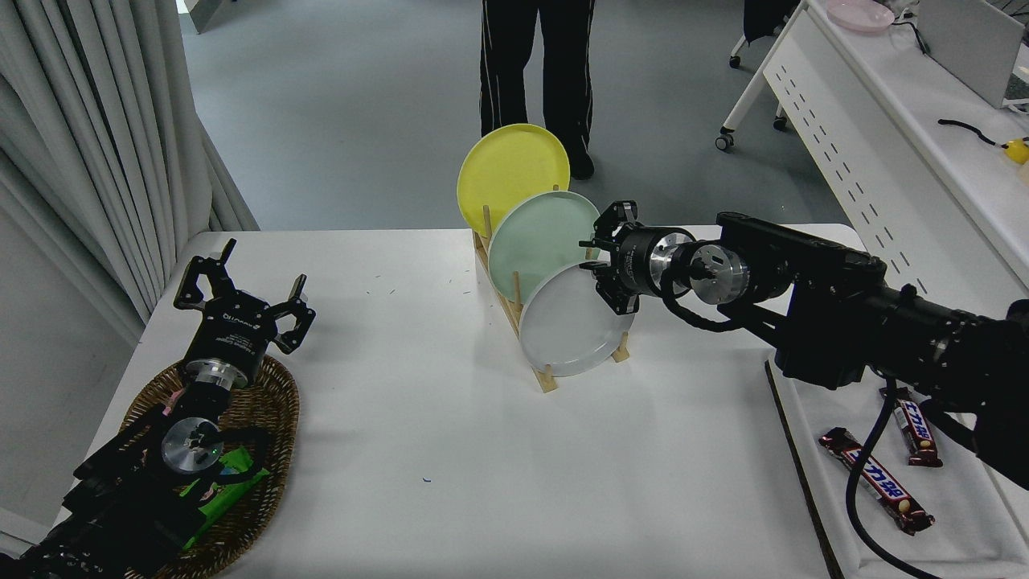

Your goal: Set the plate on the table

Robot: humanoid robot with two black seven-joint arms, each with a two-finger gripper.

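Note:
The light grey plate (567, 326) stands on edge in the front slot of a wooden rack (547, 378) at the middle of the white table (418, 418). A mint green plate (534, 241) stands behind it and a yellow plate (506, 173) at the back. My right gripper (601, 264) comes in from the right and is at the grey plate's upper right rim. Its jaws are open, one finger above and one below, and I cannot tell whether they touch the rim. My left gripper (241, 297) is parked open at the lower left.
A wicker basket (277, 402) with green packets lies under the left arm. Chocolate bars (876, 480) lie on a white tray (965, 531) at the lower right. A person's legs (537, 64) stand beyond the far edge. A white perforated desk (852, 137) stands at the upper right.

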